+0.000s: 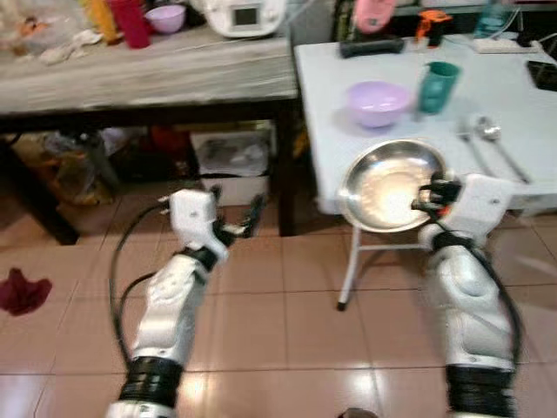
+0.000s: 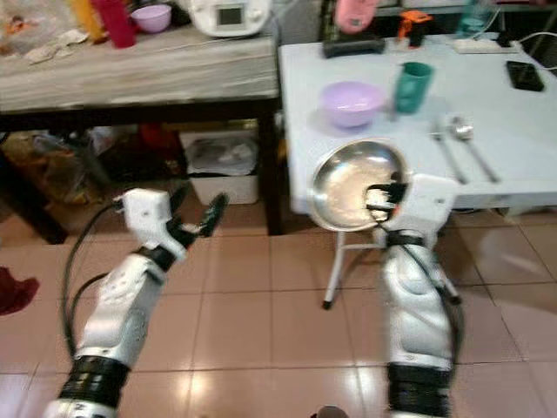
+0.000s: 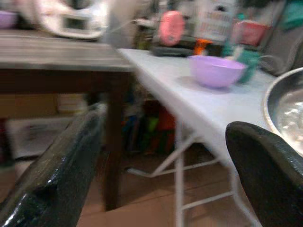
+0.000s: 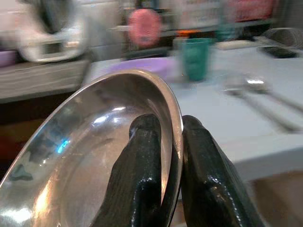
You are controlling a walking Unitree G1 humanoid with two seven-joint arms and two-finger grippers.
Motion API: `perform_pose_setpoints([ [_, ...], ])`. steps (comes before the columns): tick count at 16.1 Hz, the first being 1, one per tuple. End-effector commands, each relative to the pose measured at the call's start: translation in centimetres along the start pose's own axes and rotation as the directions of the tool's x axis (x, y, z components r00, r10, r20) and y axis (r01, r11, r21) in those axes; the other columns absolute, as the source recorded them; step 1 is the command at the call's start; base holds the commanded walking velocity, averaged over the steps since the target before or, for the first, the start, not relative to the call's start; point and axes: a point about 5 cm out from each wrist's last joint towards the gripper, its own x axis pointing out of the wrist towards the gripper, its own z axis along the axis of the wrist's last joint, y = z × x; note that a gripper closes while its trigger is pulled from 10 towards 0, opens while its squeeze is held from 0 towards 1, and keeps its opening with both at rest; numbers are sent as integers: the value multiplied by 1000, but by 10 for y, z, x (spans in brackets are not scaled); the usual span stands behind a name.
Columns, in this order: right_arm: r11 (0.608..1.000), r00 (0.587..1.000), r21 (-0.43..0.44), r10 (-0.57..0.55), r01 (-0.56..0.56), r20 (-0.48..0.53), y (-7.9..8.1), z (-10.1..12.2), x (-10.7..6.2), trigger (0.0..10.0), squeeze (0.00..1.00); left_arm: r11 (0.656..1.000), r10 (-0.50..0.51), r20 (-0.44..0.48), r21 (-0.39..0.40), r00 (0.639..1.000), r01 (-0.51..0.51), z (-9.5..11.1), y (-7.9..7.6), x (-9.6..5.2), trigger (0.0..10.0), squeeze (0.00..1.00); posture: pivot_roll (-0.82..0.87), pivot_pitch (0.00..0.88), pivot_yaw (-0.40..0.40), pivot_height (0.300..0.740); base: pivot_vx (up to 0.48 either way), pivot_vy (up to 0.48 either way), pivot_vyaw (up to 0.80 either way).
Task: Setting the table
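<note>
My right gripper [image 1: 432, 193] is shut on the rim of a steel plate [image 1: 383, 187], held tilted at the near edge of the white folding table [image 1: 513, 104]. In the right wrist view both fingers [image 4: 147, 170] pinch the steel plate [image 4: 85, 156] at its rim. On the table stand a lilac bowl [image 1: 379, 102], a teal cup [image 1: 437, 86], and a spoon and fork [image 1: 492, 139]. My left gripper [image 1: 241, 218] hangs open over the tiled floor, left of the table, with nothing between its fingers [image 3: 57, 175].
A dark wooden table [image 1: 148, 74] with a white appliance [image 1: 244, 16], a red cup and a small bowl stands to the left. Boxes and bags sit under it. A red cloth [image 1: 22, 292] lies on the floor. A phone [image 2: 525, 76] lies at the white table's right.
</note>
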Motion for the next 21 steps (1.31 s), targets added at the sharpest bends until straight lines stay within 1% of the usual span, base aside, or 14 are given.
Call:
perform_pose_setpoints([
  [1, 1000, 999, -15, -4, 4, 41, -3, 9, 1, 10000, 0, 1000, 9, 8, 7, 1000, -9, 1, 0, 0, 10000, 0, -235, 69, 71, 740, 0, 454, 600],
  [2, 1000, 999, -20, -8, 9, 47, -4, 10, 1, 10000, 0, 1000, 9, 9, 8, 1000, -9, 1, -1, 1, 10000, 0, -236, 69, 71, 740, 0, 454, 500],
  [6, 998, 998, -52, -18, 21, 64, -7, 12, 0, 10000, 0, 1000, 19, 3, -3, 1000, -19, -2, -1, 0, 10000, 0, -238, 71, 71, 740, 0, 452, 0],
  [7, 998, 998, -67, -15, 20, 66, -7, 12, -1, 10000, 0, 999, 37, 9, 0, 999, -37, -2, 0, -1, 10000, 0, -239, 73, 70, 740, 0, 0, 0],
  [9, 997, 997, -76, -17, 22, 69, -9, 12, -2, 10000, 0, 999, 40, 16, -11, 999, -40, -1, 2, -1, 10000, 0, -240, 73, 70, 740, 0, 0, 0],
  [13, 995, 996, -93, -10, 18, 83, -8, 15, -3, 10000, 0, 999, 18, 30, -38, 999, -17, 3, 1, -1, 10000, 0, -241, 74, 70, 740, 0, 0, 0],
  [21, 995, 996, -96, -5, 14, 91, -8, 17, -2, 10000, 0, 999, 11, 30, -52, 999, -9, 2, -1, 0, 10000, 0, -247, 71, 68, 740, 350, 0, 0],
])
